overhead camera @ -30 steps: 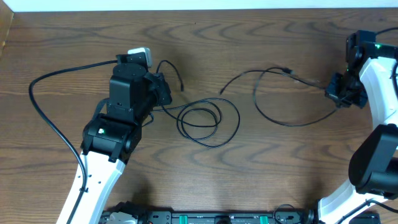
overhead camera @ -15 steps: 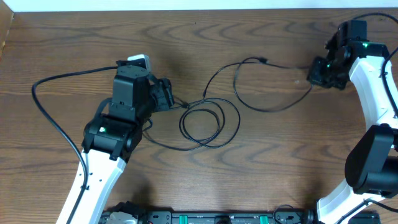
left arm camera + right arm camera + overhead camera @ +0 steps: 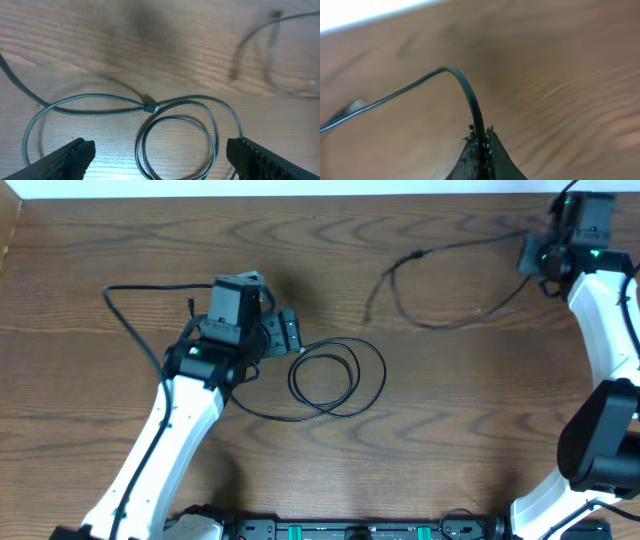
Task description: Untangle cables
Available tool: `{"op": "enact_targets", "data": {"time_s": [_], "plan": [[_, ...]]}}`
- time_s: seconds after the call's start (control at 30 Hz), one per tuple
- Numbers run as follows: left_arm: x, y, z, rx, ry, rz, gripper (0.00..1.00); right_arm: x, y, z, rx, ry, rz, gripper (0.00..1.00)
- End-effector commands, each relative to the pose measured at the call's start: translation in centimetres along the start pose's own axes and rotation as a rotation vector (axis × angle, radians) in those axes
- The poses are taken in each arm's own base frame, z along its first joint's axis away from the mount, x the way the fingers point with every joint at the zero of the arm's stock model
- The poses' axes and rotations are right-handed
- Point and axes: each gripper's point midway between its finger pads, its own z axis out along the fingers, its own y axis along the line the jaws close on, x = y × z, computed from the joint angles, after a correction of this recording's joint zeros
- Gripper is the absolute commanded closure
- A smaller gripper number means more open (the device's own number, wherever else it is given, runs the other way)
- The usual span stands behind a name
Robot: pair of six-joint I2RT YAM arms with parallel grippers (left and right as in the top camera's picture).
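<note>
The right end effector (image 3: 481, 147) pinched one thin cable (image 3: 462, 82) at the far right. The left end effector (image 3: 160, 150), spread, hung over the coiled cable (image 3: 345, 380) lying mid-counter (image 3: 450, 440). Both seemed light, limp and slippery, best gripped close to one end.

The surface (image 3: 320, 480) was a dark brown wooden top with broad, wavy grain running mostly side to side. Along its far edge ran a narrow white strip (image 3: 300, 188), bright and featureless; whether it was wall or floor could not be told. At the far left corner a paler wooden edge (image 3: 5, 225) slanted inward. A black rail (image 3: 340, 532) with small green fittings lay along the near edge. Light fell softly from above, leaving faint blurred shadows. In the left wrist view a pale sheen lay on the wood toward the bottom.
</note>
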Motion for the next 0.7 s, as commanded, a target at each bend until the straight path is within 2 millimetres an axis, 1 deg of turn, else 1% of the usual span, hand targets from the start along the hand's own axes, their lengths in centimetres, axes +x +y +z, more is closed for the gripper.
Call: {"op": "enact_targets", "data": {"time_s": [0.0,0.03,0.1,0.13,0.2,0.23,0.3,0.33,0.4,0.47,0.5,0.57,0.67], "plan": [[0.5,0.2,1.4,-0.009,0.047,0.002,0.09,-5.2,-8.7,-2.2,0.412,-0.198,-0.034,0.99],[0.7,0.2,1.7,-0.013,0.055,0.001,0.09,-6.4,-9.8,-2.7,0.459,-0.246,-0.038,0.99],[1.0,0.4,2.4,-0.022,0.075,0.000,0.08,-10.1,-12.8,-4.8,0.573,-0.393,-0.043,0.99],[1.1,0.5,2.6,-0.026,0.083,-0.001,0.08,-11.6,-14.1,-5.8,0.608,-0.458,-0.042,0.99],[1.4,0.7,3.0,-0.032,0.095,-0.002,0.08,-14.5,-17.0,-8.2,0.662,-0.608,-0.024,0.99],[1.5,0.7,3.3,-0.036,0.102,-0.002,0.08,-16.5,-19.0,-10.0,0.685,-0.720,-0.038,0.99],[1.6,0.8,3.4,-0.037,0.107,-0.003,0.08,-18.7,-20.9,-11.5,0.680,-0.838,-0.101,0.99],[1.6,0.8,3.4,-0.038,0.108,-0.003,0.08,-19.4,-21.6,-11.3,0.675,-0.853,-0.138,0.99],[1.5,0.8,3.4,-0.037,0.104,-0.002,0.08,-19.9,-23.4,-9.7,0.704,-0.808,-0.180,0.99],[1.2,0.6,3.5,-0.031,0.092,-0.002,0.08,-19.8,-24.8,-6.4,0.716,-0.721,-0.202,0.99],[1.1,0.5,3.5,-0.028,0.086,-0.001,0.08,-19.4,-25.2,-4.1,0.705,-0.667,-0.210,0.99],[0.8,0.4,3.5,-0.022,0.074,0.000,0.08,-18.4,-25.3,0.1,0.675,-0.580,-0.220,0.99],[0.6,0.3,3.5,-0.019,0.067,0.000,0.08,-16.5,-24.9,5.5,0.637,-0.493,-0.219,0.99]]}}
